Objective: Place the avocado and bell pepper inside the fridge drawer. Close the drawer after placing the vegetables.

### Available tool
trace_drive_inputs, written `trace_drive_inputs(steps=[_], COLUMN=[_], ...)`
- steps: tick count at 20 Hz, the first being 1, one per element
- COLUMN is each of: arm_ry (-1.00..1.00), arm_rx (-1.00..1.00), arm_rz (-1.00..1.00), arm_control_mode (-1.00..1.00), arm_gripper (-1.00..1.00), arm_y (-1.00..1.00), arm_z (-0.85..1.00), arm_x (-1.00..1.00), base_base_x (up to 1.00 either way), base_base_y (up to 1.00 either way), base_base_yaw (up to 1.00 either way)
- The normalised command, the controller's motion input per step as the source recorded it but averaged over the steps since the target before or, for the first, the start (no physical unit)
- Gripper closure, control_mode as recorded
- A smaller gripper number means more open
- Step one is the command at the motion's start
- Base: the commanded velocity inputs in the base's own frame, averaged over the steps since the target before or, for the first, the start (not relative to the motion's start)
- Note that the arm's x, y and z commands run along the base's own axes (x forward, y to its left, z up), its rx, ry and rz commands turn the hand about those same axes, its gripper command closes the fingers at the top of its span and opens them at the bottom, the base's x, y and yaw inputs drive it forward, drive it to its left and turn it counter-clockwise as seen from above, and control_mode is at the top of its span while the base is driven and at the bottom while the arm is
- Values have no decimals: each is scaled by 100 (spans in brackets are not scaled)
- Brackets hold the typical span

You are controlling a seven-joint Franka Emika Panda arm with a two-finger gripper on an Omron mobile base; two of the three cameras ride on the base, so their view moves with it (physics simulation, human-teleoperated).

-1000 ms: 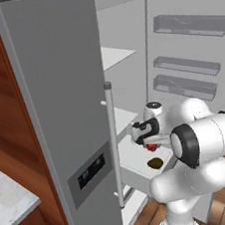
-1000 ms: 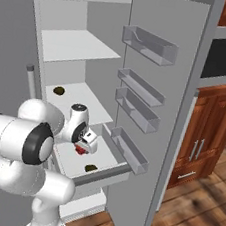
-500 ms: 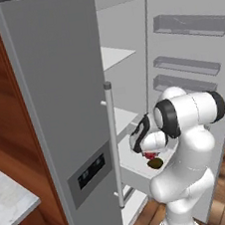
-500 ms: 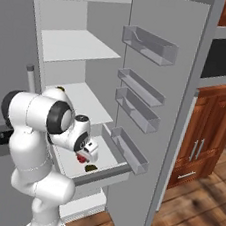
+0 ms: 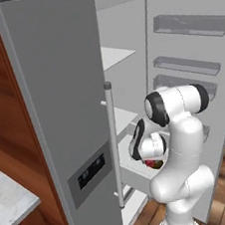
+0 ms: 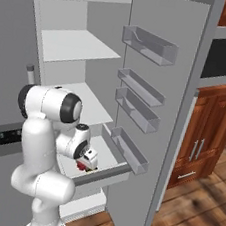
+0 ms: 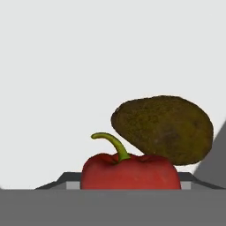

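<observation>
gripper (image 6: 89,160): down low over the pulled-out fridge drawer (image 6: 108,171), can't really tell how wide the fingers are or if it's got hold of anything
bell pepper (image 7: 131,171): red, green stem curling up, right in front of the hand, super close
avocado (image 7: 162,128): just past the pepper from the hand, touching its top right
drawer: open, both veggies are inside it

Red bell pepper (image 7: 131,171) w/ green stem, dark olive-brown speckled avocado (image 7: 163,129) at its 1 o'clock, pale grey fridge drawer (image 6: 108,173) w/ darker front strip, reddish wood cabinets (image 6: 210,128)
</observation>
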Motion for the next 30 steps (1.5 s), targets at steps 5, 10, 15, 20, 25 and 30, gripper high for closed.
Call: trace_drive_inputs(steps=[5, 10, 15, 20, 25, 30], arm_ry=[4, 3, 0, -12, -14, -6], arm_rx=[0, 0, 0, 0, 0, 2], arm_rz=[0, 0, 0, 0, 0, 0], arm_control_mode=[-100, -100, -100, -100, -100, -100], arm_gripper=[100, -100, -100, -100, -100, -100], arm_y=[1, 0, 0, -3, -17, -12], arm_z=[-45, -42, -4, 57, 57, 31], arm_x=[0, 0, -3, -20, -57, -48], base_base_x=[0, 0, 0, 0, 0, 0], base_base_y=[0, 0, 0, 0, 0, 0], base_base_yaw=[0, 0, 0, 0, 0, 0])
